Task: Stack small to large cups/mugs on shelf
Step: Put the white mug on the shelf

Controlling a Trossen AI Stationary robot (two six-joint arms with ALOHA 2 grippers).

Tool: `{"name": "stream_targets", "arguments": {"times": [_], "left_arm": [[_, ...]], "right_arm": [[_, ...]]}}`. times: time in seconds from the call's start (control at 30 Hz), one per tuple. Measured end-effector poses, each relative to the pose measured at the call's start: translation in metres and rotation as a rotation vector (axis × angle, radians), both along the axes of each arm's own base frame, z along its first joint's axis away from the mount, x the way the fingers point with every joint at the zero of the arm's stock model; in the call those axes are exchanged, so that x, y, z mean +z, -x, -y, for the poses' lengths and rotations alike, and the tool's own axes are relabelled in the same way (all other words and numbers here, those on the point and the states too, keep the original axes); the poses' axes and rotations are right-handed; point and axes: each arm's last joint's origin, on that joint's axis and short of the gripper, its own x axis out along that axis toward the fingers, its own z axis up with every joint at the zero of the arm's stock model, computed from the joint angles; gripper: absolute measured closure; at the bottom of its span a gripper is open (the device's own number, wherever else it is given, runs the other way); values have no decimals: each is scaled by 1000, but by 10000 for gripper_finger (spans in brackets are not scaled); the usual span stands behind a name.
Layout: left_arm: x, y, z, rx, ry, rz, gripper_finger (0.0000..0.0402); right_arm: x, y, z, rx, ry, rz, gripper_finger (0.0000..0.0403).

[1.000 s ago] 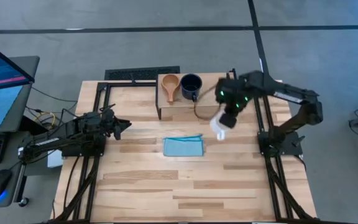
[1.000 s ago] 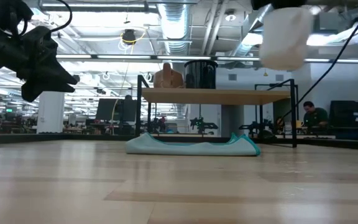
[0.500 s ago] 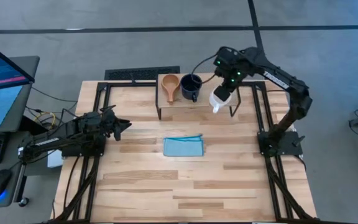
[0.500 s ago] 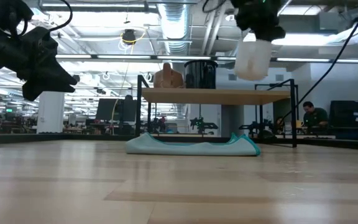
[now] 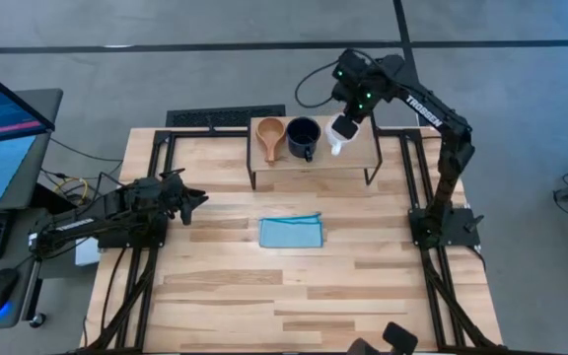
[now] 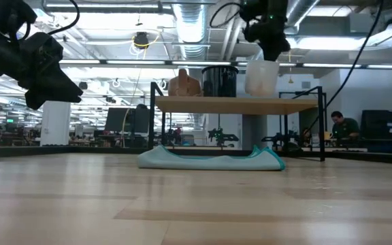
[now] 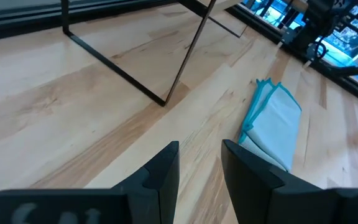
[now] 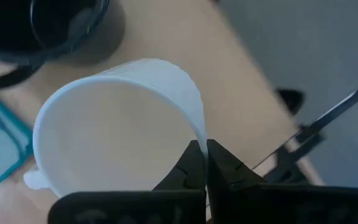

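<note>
The right gripper has its jaws clamped on the rim of the white mug, holding it over the shelf, at three o'clock from the navy mug and wooden cup. The left gripper hangs at nine o'clock over the tabletop, jaws slightly apart, near a blue cloth.

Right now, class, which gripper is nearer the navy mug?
Right. The right gripper holds the white mug over the shelf, beside the navy mug. The left gripper waits off the shelf's left end.
</note>
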Motion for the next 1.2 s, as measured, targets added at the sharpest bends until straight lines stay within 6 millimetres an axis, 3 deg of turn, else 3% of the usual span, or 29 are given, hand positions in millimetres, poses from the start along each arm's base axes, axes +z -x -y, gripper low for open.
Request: {"name": "stream_targets", "arguments": {"times": [0.2,0.47,0.77,1.2], "left_arm": [[0,0,0,0,1,0,292],[0,0,0,1,2,1,292],[0,0,0,2,2,1,292],[0,0,0,4,1,1,292]], "right_arm": [[12,4,7,2,33,32,394],[11,3,6,129,53,0,394],[10,3,7,140,53,-4,394],[-18,1,8,149,-25,-90,394]]}}
